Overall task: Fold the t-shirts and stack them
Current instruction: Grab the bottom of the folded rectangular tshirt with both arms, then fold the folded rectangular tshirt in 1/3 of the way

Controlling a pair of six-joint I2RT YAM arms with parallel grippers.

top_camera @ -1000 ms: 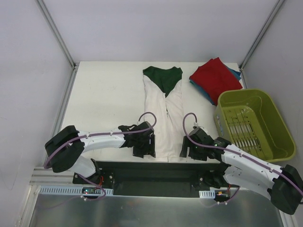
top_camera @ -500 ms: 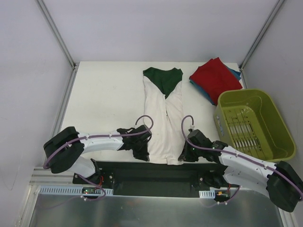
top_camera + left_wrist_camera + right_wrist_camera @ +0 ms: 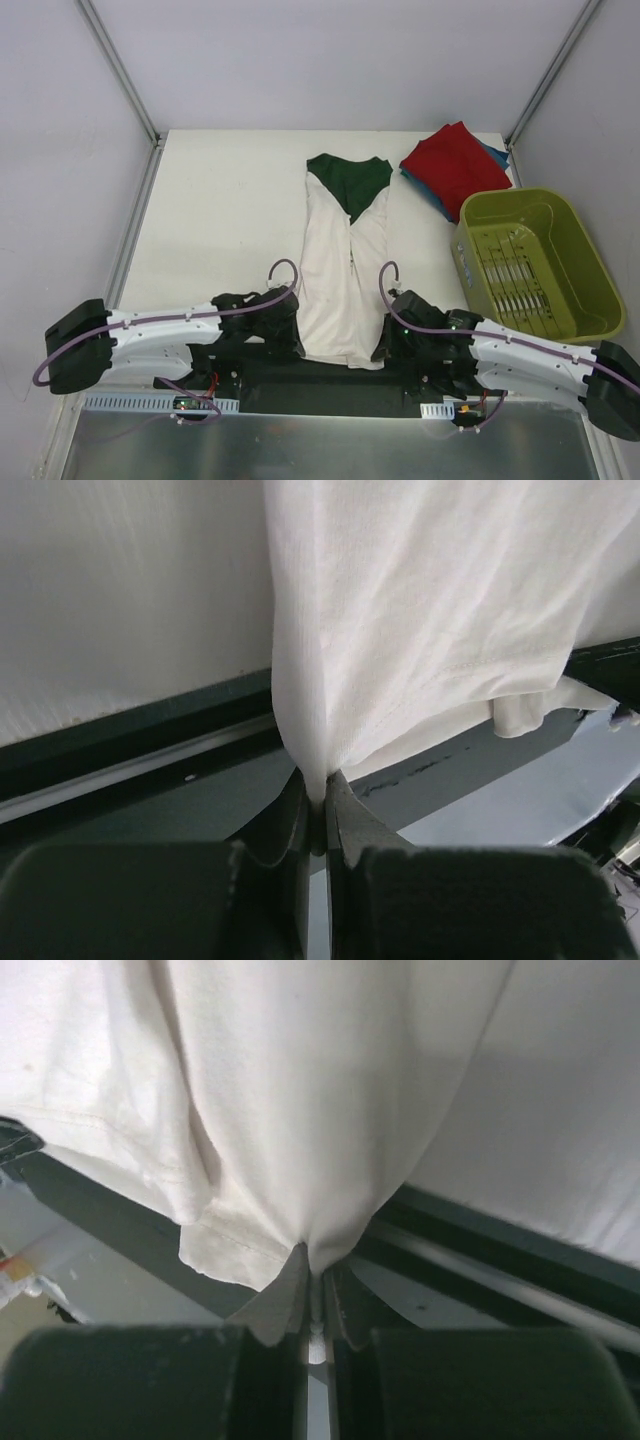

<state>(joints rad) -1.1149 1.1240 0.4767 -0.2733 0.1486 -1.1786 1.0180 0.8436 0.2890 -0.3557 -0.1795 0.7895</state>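
The cream-white shirt [image 3: 345, 265], a long strip down the middle of the counter [image 3: 220, 220], has been dragged toward the near edge over the last second. Its hem now hangs over that edge, likely a straightening pull before the cross fold. The olive basket [image 3: 592, 300] at the right edge holds nothing. The red shirt [image 3: 455, 162] lies on the teal-blue shirt [image 3: 497, 152] in the far right corner. The left gripper [image 3: 318, 792] and right gripper [image 3: 316, 1282] each pinch a hem corner.

The bench [image 3: 220, 210] is carrying a cream shirt [image 3: 340, 270] left of the olive basket [image 3: 530, 262], folded shirts [image 3: 452, 165] behind it.
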